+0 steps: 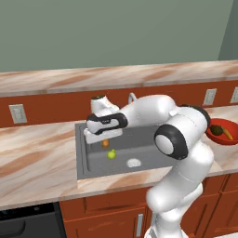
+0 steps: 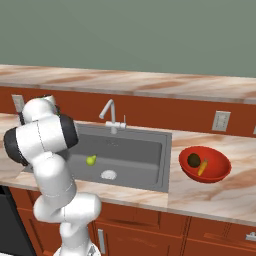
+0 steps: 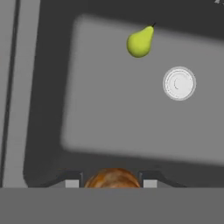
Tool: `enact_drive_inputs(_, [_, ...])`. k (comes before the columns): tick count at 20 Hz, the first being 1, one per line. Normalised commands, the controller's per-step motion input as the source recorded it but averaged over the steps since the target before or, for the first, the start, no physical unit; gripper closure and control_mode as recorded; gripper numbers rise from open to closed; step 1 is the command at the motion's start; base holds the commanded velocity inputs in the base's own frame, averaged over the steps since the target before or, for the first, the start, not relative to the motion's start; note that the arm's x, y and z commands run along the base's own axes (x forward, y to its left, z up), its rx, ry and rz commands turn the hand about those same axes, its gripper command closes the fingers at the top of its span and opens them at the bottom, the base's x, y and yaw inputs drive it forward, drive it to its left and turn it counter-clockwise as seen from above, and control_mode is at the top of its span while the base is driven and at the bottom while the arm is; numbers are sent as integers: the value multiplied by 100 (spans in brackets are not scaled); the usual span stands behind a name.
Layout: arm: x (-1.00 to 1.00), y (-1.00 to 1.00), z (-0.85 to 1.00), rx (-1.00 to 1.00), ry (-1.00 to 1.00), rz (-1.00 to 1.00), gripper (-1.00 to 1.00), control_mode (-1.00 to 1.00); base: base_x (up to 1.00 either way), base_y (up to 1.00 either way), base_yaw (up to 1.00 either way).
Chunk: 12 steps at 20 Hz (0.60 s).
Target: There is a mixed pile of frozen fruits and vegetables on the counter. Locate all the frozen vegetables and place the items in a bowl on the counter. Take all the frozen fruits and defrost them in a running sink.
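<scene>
Gripper (image 3: 112,183) hangs over the large dark grey sink basin (image 3: 109,127), its fingers closed on the small orange-brown round fruit (image 3: 113,178). The yellow-green pear-shaped fruit (image 3: 140,41) lies on the basin floor, near the round pale drain (image 3: 179,83).

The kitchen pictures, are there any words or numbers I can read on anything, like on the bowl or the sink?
There are none to read.
The red bowl is plain, with no label.
The sink and its faucet carry no brand or marks.
The wall outlets have no readable words.
The small orange fruit in the claw and the yellow-green fruit have no stickers.
</scene>
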Motion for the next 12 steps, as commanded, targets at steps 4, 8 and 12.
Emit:
enact_drive_inputs(4, [54,-92,-78,18,9,2,100,-100,0,0,0])
enact_drive_inputs(8, [90,-40,-88,12,15,10,100,-100,0,0,0])
enact_drive_inputs(12, [76,0,-81,0,19,30,100,-100,0,0,0])
